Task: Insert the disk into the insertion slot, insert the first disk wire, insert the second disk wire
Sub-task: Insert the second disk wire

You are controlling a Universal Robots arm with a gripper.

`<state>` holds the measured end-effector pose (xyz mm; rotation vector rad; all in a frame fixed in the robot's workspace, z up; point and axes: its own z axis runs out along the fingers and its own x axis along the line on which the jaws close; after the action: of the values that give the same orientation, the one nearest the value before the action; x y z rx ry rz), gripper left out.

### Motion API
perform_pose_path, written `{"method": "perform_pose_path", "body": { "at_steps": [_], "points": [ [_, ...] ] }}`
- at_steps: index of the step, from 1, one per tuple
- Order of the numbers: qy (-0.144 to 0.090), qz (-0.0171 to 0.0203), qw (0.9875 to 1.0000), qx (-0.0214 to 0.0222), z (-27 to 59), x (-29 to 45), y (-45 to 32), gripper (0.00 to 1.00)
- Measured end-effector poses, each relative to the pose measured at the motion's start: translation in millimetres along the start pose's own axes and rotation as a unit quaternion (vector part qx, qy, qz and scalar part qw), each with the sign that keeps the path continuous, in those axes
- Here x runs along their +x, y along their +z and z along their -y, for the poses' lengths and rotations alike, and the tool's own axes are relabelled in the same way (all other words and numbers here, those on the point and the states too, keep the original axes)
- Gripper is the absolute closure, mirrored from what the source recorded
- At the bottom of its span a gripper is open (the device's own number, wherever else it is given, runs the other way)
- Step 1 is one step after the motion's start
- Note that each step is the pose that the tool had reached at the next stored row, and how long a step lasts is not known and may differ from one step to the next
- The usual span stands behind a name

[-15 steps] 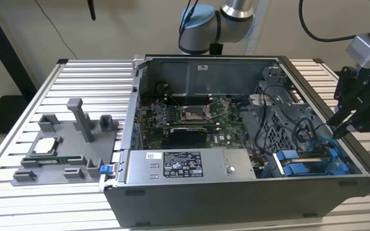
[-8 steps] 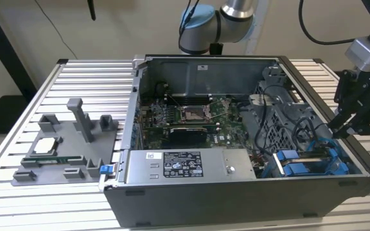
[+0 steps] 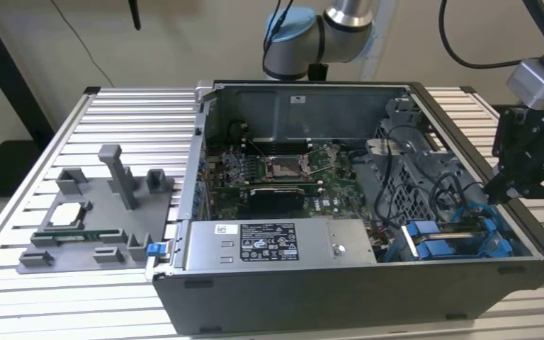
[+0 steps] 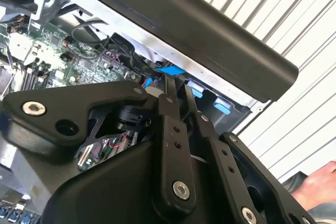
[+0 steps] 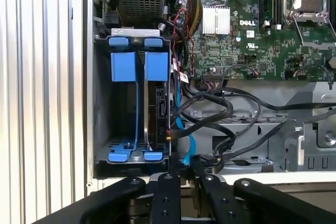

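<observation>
The disk [image 5: 159,109] stands on edge in the insertion slot of the grey drive cage [image 5: 102,103], its blue carrier [image 5: 156,66] level with an empty blue carrier beside it. In the exterior view the disk [image 3: 453,231] sits in the case's near right corner. A thin blue disk wire [image 5: 179,129] runs along the disk's side up to my gripper [image 5: 182,170]. The black fingers [image 4: 169,103] are pressed close together on the wire's end. My gripper [image 3: 492,200] hangs just above the case's right wall, over the cage.
A bundle of black cables [image 5: 231,114] lies beside the cage, with the motherboard [image 5: 252,40] and its CPU socket [image 3: 285,167] beyond. The power supply [image 3: 272,243] fills the case's front. A grey fixture [image 3: 93,219] stands on the exterior view's left. A person's hand [image 4: 316,186] is nearby.
</observation>
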<state>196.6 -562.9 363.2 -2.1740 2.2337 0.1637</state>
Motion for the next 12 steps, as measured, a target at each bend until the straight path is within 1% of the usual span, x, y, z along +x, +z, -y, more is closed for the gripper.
{"method": "perform_pose_path", "body": {
  "at_steps": [12],
  "points": [
    [0.001, 0.0003, 1.0, 0.0001, 0.2, 1.7, 2.5, 1.0]
  ]
}}
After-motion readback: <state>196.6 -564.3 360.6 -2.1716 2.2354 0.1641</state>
